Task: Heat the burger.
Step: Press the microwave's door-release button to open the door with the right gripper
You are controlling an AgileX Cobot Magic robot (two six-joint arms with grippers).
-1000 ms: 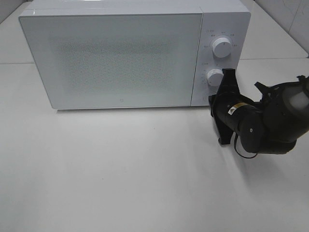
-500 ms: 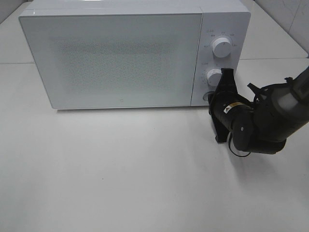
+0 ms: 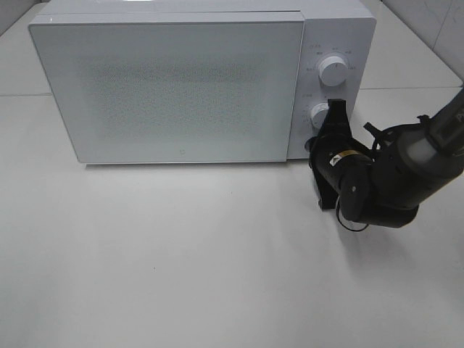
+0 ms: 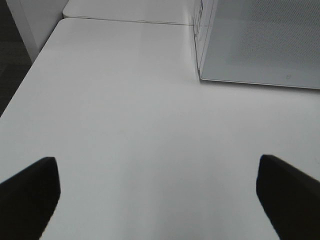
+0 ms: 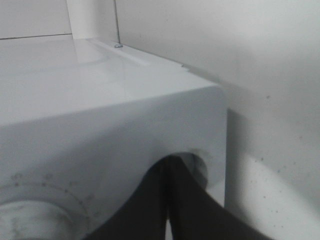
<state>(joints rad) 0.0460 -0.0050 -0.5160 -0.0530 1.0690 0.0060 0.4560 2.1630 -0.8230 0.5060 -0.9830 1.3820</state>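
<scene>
The right gripper [image 3: 320,150], fingers pressed together, has its tip at the round button [image 5: 197,167] below the lower knob [image 3: 321,116] of the microwave [image 3: 174,87]. The left gripper [image 4: 157,186], fingers spread wide, sits well away. The burger is not visible and the door is shut.

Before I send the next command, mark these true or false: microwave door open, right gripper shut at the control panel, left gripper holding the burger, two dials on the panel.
1. The microwave door is open. False: it is closed.
2. The right gripper is shut, its tip at the control panel by the lower dial. True.
3. The left gripper holds the burger. False: it is open and empty over the table; no burger is in view.
4. A second dial sits above the lower one. True.
</scene>
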